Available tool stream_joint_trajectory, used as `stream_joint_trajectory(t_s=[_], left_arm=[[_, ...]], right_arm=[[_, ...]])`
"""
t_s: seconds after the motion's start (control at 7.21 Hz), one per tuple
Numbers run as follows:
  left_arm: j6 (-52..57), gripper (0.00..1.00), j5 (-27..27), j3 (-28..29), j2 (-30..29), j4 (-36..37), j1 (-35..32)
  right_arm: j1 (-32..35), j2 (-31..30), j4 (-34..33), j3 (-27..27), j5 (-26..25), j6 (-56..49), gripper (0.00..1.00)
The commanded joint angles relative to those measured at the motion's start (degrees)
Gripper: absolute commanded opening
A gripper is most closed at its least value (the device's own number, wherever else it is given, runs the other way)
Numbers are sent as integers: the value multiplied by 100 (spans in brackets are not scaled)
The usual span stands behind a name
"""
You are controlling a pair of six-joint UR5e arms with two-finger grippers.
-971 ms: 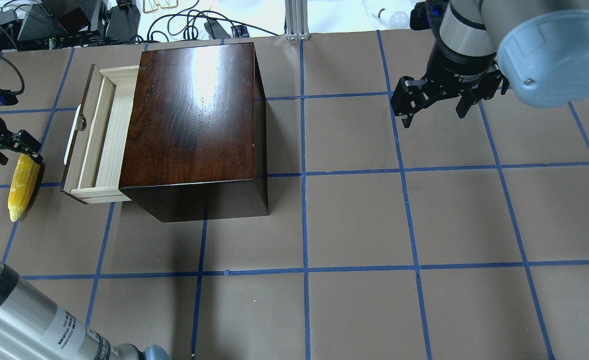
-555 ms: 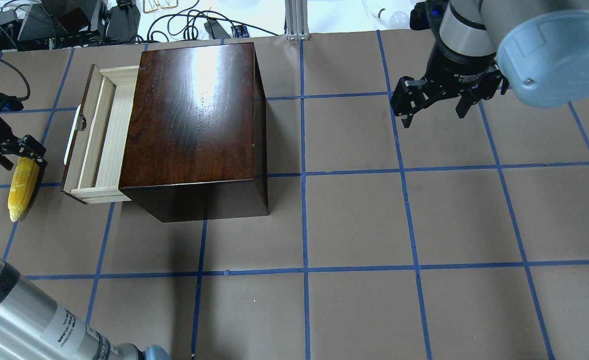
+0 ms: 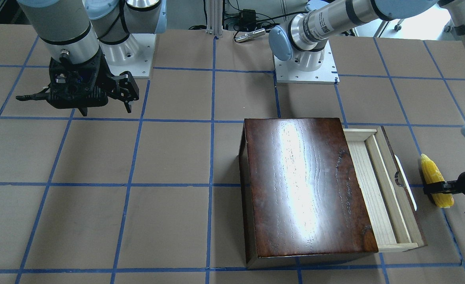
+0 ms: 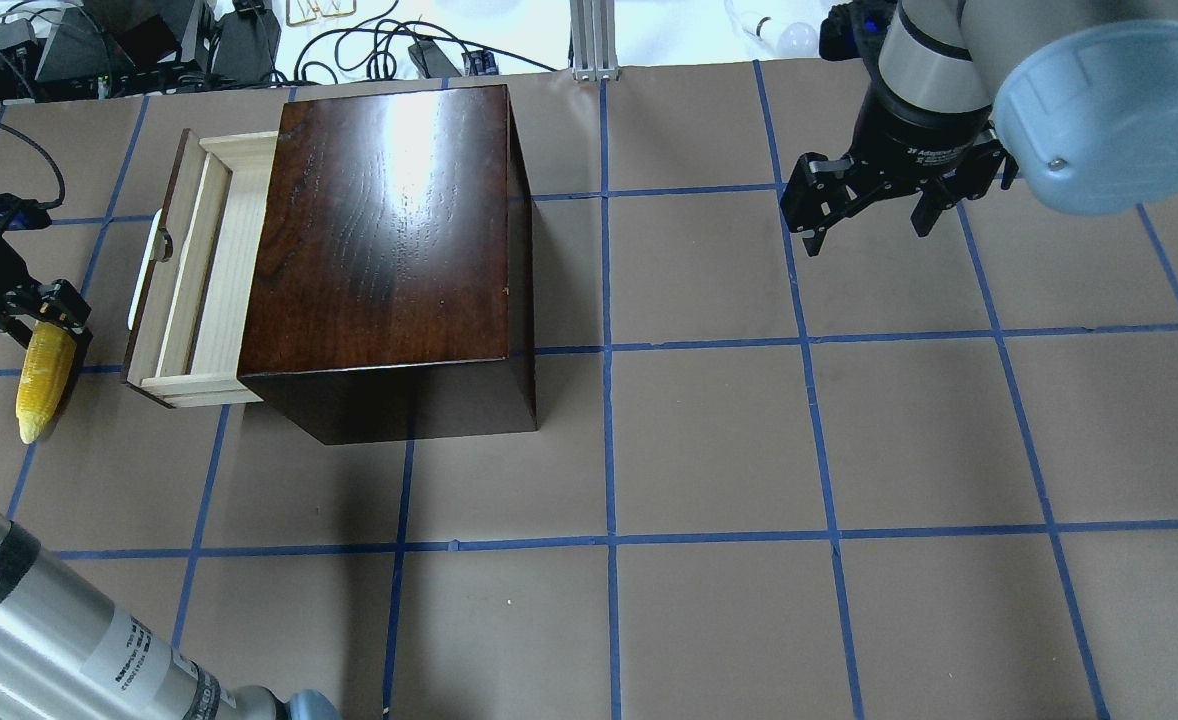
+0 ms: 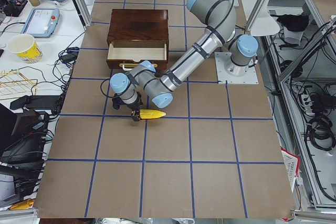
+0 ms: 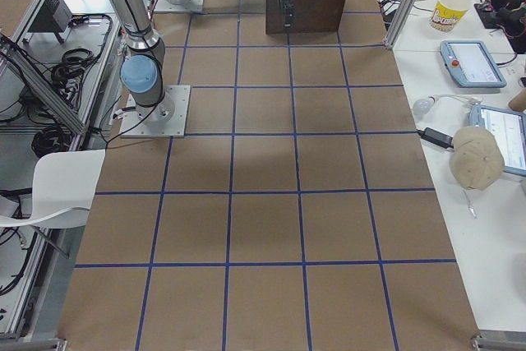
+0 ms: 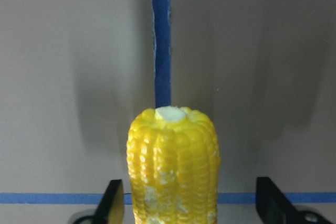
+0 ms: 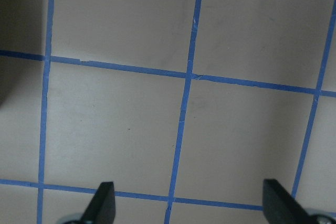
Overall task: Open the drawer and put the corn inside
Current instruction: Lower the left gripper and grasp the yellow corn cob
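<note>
Yellow against the brown paper of the bench (image 3: pixel 169 157), the corn (image 3: pixel 434 177) lies at the right edge of the front-facing view, just beside the white handle (image 3: pixel 406 183) of the drawer (image 3: pixel 378 189). The drawer stands part-way out of the dark box (image 3: pixel 303 185). The left hand (image 3: pixel 447 201) straddles the cob's blunt end, spread wide and half cut off by the frame. The right hand (image 3: pixel 106 110), upper left, hangs wide open and empty. In the overhead view corn and left hand sit at the left edge, tapered tip toward the lower frame. Against a second ago, the left hand has slid down over the blunt end, while corn, drawer and right hand have not moved. The left-end view shows that hand at the cob's left end, too small to read. From the right end the box hides both. The left wrist view has the cob between the fingertips (image 7: pixel 113 205), one just beside it and the other well apart; contact cannot be told, and the cob's lower part is cut off. The right wrist view shows only bench and blue tape (image 8: pixel 184 108) between spread tips.
</note>
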Motion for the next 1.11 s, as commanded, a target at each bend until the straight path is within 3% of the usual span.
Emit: stream_joint_trajectory(t_s=[0.0, 0.69, 0.97], left_arm=[[1, 1, 15, 18, -2, -1, 0], [10, 0, -29, 456, 234, -167, -26], [10, 0, -90, 833, 523, -745, -123]], right_arm=[[6, 0, 0, 0, 0, 0, 100], [-11, 0, 0, 0, 0, 0, 100], [6, 0, 0, 0, 0, 0, 100]])
